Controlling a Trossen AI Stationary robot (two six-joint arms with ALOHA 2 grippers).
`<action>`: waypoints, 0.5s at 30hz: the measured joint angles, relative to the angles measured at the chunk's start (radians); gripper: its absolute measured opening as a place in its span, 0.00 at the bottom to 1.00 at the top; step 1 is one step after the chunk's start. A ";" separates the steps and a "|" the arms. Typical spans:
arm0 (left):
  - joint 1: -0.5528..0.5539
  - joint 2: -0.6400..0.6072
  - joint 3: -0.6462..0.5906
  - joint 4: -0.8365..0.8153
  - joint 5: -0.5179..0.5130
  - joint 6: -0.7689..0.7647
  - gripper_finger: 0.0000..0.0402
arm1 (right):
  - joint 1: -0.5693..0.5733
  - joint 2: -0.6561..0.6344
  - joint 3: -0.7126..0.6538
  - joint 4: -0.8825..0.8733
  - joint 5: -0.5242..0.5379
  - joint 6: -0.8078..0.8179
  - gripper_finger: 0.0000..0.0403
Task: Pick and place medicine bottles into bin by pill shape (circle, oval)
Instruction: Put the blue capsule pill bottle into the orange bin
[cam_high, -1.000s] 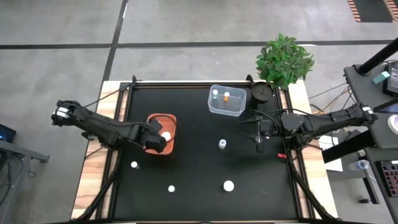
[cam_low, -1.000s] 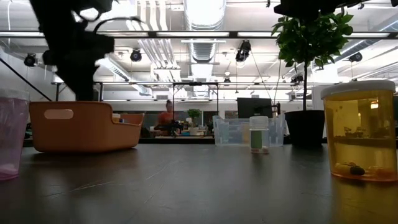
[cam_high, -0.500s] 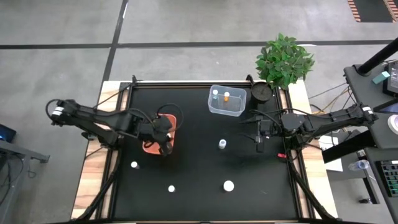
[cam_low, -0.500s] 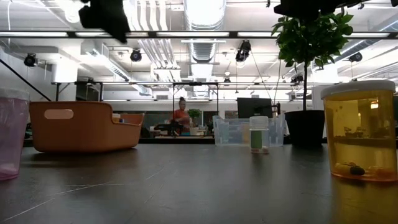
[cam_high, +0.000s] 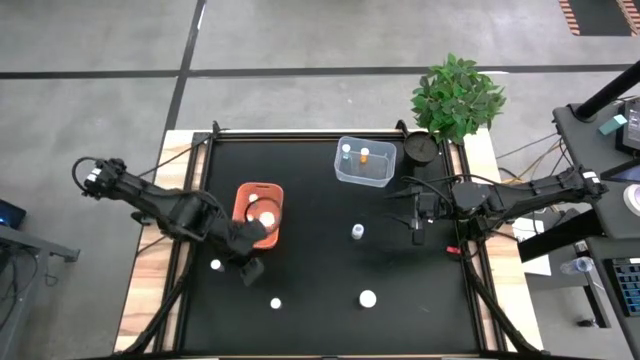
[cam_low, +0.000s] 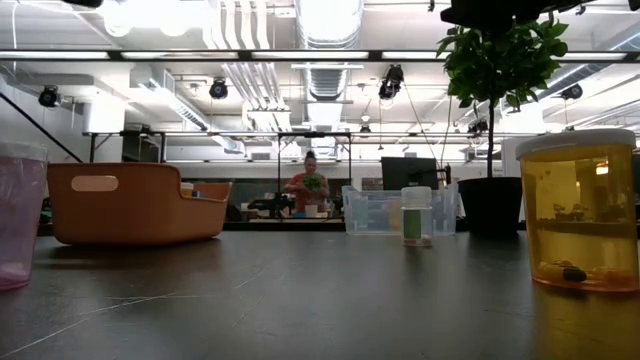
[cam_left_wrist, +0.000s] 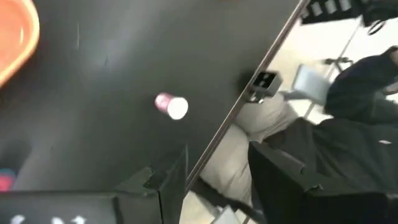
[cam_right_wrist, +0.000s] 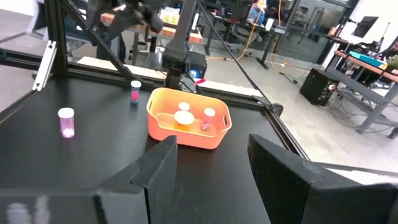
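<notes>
Left end effector (cam_high: 252, 268) spread, beside orange bin (cam_high: 259, 213), right arm idle

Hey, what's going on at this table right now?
A two-armed robot is sorting small medicine bottles into an orange bin and a clear bin. The left gripper hangs open and empty over the black table, just off the orange bin, near a pink bottle. The right gripper waits open near the table's right edge. Four bottles remain loose on the table; both bins already hold some.
</notes>
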 joint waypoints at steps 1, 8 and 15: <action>-0.022 0.000 -0.009 -0.002 -0.001 -0.016 0.38 | 0.000 0.000 0.000 0.000 0.000 0.000 0.47; -0.142 0.000 -0.089 -0.013 -0.004 -0.099 0.38 | 0.000 0.000 0.000 0.000 0.000 0.001 0.47; -0.160 -0.007 -0.227 -0.070 0.005 -0.203 0.40 | 0.000 0.000 0.000 0.003 0.000 -0.004 0.47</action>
